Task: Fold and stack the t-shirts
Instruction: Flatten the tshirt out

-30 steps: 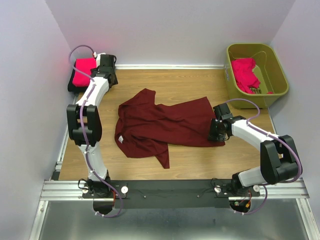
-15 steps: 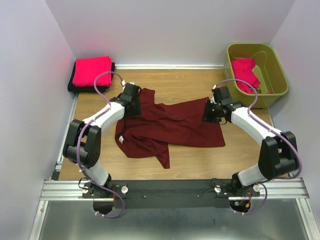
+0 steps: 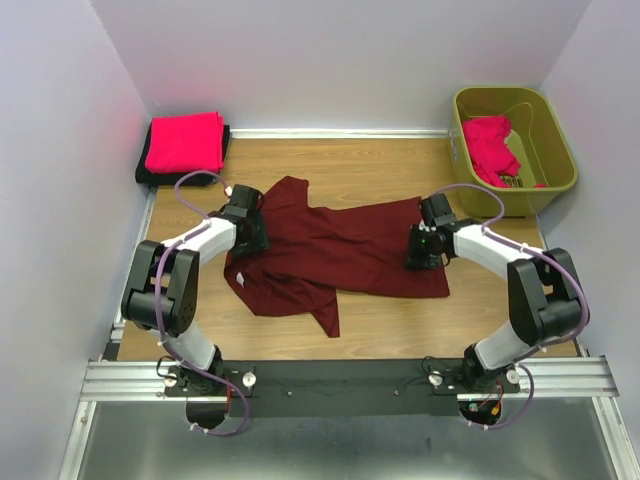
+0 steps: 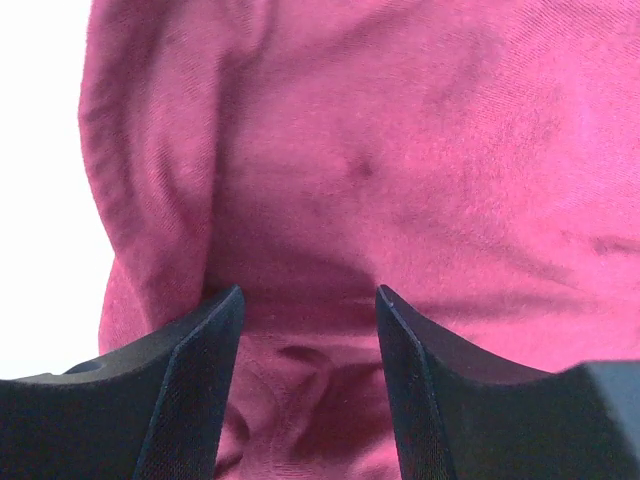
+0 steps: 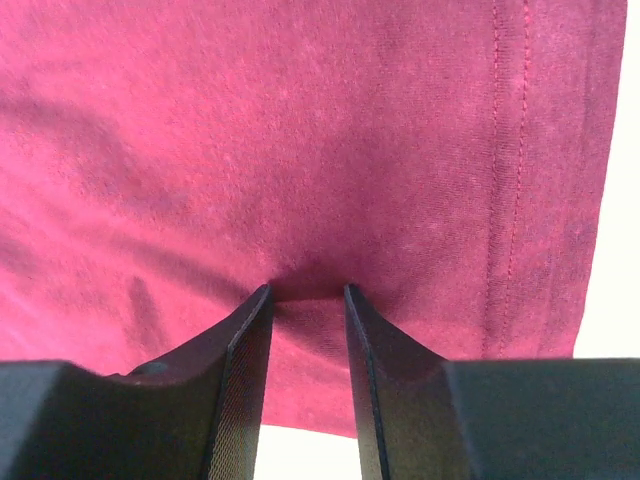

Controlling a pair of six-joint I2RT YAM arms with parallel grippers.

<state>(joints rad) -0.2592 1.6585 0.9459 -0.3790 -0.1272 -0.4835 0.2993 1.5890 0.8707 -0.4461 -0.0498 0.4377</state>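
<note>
The maroon t-shirt point(image 3: 330, 255) lies rumpled at the centre of the counter point(image 3: 350, 165). At its 10 o'clock edge the left hand point(image 3: 250, 228) presses on the cloth, jaws apart. At its 3 o'clock hem the right hand point(image 3: 420, 248) rests on the cloth, jaws partly open. At the counter's 10 o'clock corner, a folded pinkish-red t-shirt point(image 3: 185, 142) rests on a black t-shirt point(image 3: 148, 175).
</note>
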